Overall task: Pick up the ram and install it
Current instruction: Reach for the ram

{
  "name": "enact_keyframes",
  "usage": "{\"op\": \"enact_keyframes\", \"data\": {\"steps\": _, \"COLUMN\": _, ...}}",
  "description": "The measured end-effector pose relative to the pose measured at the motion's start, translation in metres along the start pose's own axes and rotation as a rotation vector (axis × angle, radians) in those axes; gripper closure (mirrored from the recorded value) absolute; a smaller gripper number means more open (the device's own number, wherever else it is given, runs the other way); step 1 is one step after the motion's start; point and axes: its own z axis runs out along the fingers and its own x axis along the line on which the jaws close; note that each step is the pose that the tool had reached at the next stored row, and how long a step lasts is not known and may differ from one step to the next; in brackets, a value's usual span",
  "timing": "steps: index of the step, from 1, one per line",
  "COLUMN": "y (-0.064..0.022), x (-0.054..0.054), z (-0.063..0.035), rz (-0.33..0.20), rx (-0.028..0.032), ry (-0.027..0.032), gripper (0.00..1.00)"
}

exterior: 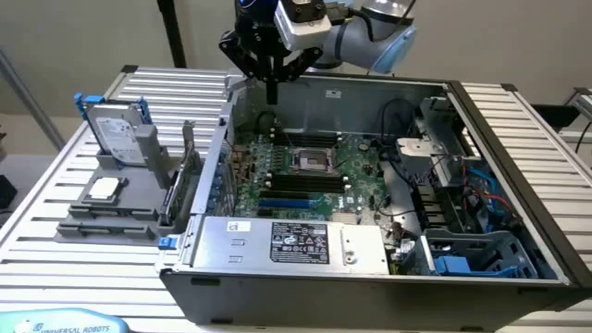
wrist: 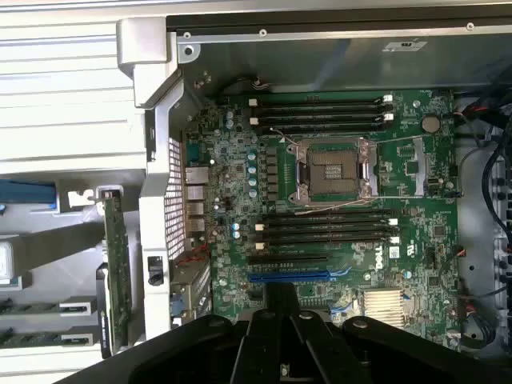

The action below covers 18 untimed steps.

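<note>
Grey sheet metal is seen in the exterior view as an open computer case laid on its side on a table of pale ribbed slats. Inside it a green motherboard is laid flat. A square CPU socket is flanked there by long black memory slots, and a boxy silver power supply is set along the near wall. To the exterior view's left of the case, a grey moulded holder is stood with a silver hard drive on blue rails and an upright expansion card. The black gripper is held above the motherboard, its fingers drawn together to a narrow point, with open air all around it. In the wrist view the board is looked down on squarely, so that white latches at the slot ends, a blue slot, a finned heatsink and the perforated rear wall are plainly made out. The gripper's rounded black body is seen over the board's edge nearest the blue slot. The ram lies in the grey holder's lower slots.
</note>
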Motion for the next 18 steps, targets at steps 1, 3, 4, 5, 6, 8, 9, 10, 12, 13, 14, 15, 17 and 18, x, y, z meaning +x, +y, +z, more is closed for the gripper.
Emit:
{"op": "enact_keyframes", "data": {"steps": 1, "y": 0.0, "x": 0.0, "z": 0.0, "rz": 0.0, "rx": 0.0001, "ry": 0.0, "gripper": 0.89}}
{"op": "enact_keyframes", "data": {"steps": 3, "y": 0.0, "x": 0.0, "z": 0.0, "rz": 0.0, "rx": 0.0, "ry": 0.0, "gripper": 0.89}}
{"op": "enact_keyframes", "data": {"steps": 4, "y": 0.0, "x": 0.0, "z": 0.0, "rz": 0.0, "rx": 0.0, "ry": 0.0, "gripper": 0.89}}
{"op": "enact_keyframes", "data": {"steps": 5, "y": 0.0, "x": 0.0, "z": 0.0, "rz": 0.0, "rx": 0.0, "ry": 0.0, "gripper": 0.89}}
{"op": "enact_keyframes", "data": {"steps": 6, "y": 0.0, "x": 0.0, "z": 0.0, "rz": 0.0, "rx": 0.0, "ry": 0.0, "gripper": 0.89}}
{"op": "enact_keyframes", "data": {"steps": 8, "y": 0.0, "x": 0.0, "z": 0.0, "rz": 0.0, "rx": 0.0, "ry": 0.0, "gripper": 0.89}}
{"op": "enact_keyframes", "data": {"steps": 9, "y": 0.0, "x": 0.0, "z": 0.0, "rz": 0.0, "rx": 0.0, "ry": 0.0, "gripper": 0.89}}
{"op": "enact_keyframes", "data": {"steps": 10, "y": 0.0, "x": 0.0, "z": 0.0, "rz": 0.0, "rx": 0.0001, "ry": 0.0, "gripper": 0.89}}
{"op": "enact_keyframes", "data": {"steps": 12, "y": 0.0, "x": 0.0, "z": 0.0, "rz": 0.0, "rx": 0.0, "ry": 0.0001, "gripper": 0.89}}
{"op": "enact_keyframes", "data": {"steps": 13, "y": 0.0, "x": 0.0, "z": 0.0, "rz": 0.0, "rx": 0.0, "ry": 0.0, "gripper": 0.89}}
{"op": "enact_keyframes", "data": {"steps": 14, "y": -0.0002, "x": 0.001, "z": -0.0001, "rz": 0.0, "rx": 0.0001, "ry": 0.0001, "gripper": 0.89}}
{"op": "enact_keyframes", "data": {"steps": 15, "y": -0.0003, "x": 0.002, "z": -0.0002, "rz": 0.0, "rx": 0.0003, "ry": 0.0001, "gripper": 0.89}}
{"op": "enact_keyframes", "data": {"steps": 17, "y": -0.001, "x": 0.009, "z": -0.0003, "rz": -0.001, "rx": 0.0001, "ry": 0.0001, "gripper": 0.89}}
{"op": "enact_keyframes", "data": {"steps": 18, "y": -0.0013, "x": 0.013, "z": -0.0003, "rz": -0.001, "rx": 0.0001, "ry": 0.0001, "gripper": 0.89}}
